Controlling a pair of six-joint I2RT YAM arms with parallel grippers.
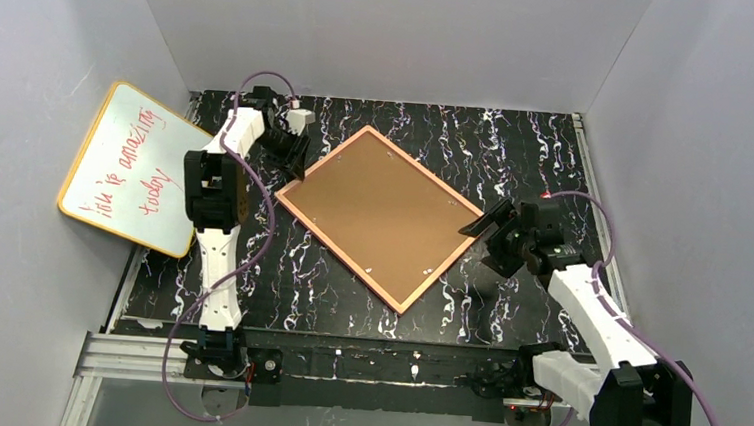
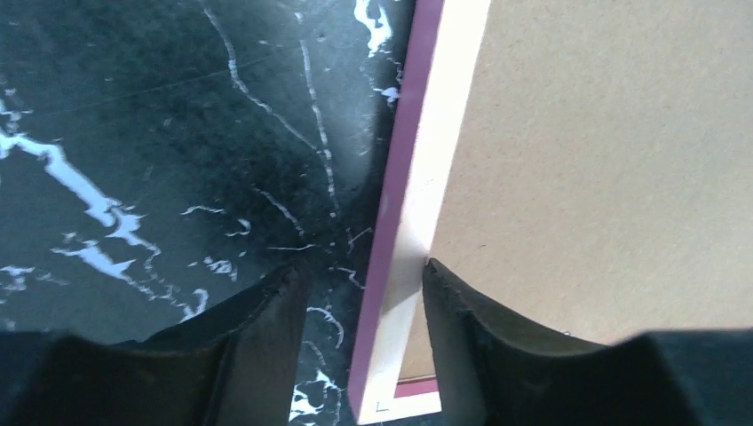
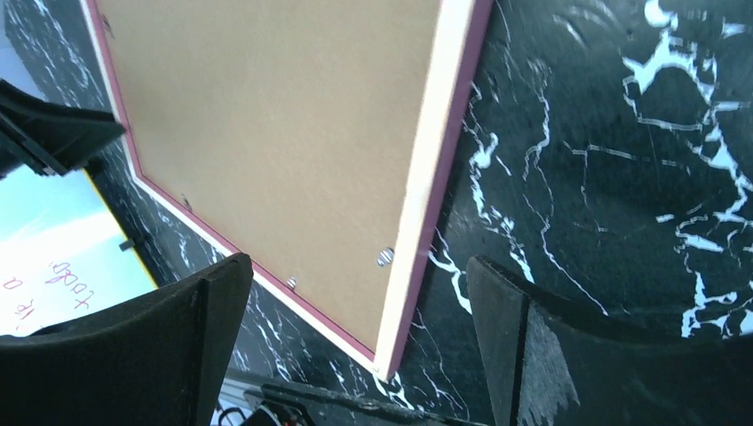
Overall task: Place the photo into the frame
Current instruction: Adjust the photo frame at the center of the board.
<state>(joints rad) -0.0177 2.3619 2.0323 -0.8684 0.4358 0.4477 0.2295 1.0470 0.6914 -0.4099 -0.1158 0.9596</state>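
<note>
The pink frame (image 1: 340,254) lies face down, turned like a diamond, on the black marbled table. Its brown backing board (image 1: 378,213) fills its back. The photo is out of view. My left gripper (image 1: 291,162) is open at the frame's left corner. In the left wrist view (image 2: 364,266) its jaws straddle the frame's rim (image 2: 444,133), with one finger over the backing board (image 2: 604,160) and the other over the table. My right gripper (image 1: 482,225) is open and empty at the frame's right corner. The lower right side of the rim (image 3: 426,169) lies between its fingers (image 3: 357,262).
A yellow-rimmed whiteboard (image 1: 136,166) with red writing leans at the left wall and also shows in the right wrist view (image 3: 44,248). Small metal tabs (image 3: 384,257) hold the backing board (image 3: 266,115). Grey walls stand on three sides. The arm bases and a rail line the near edge.
</note>
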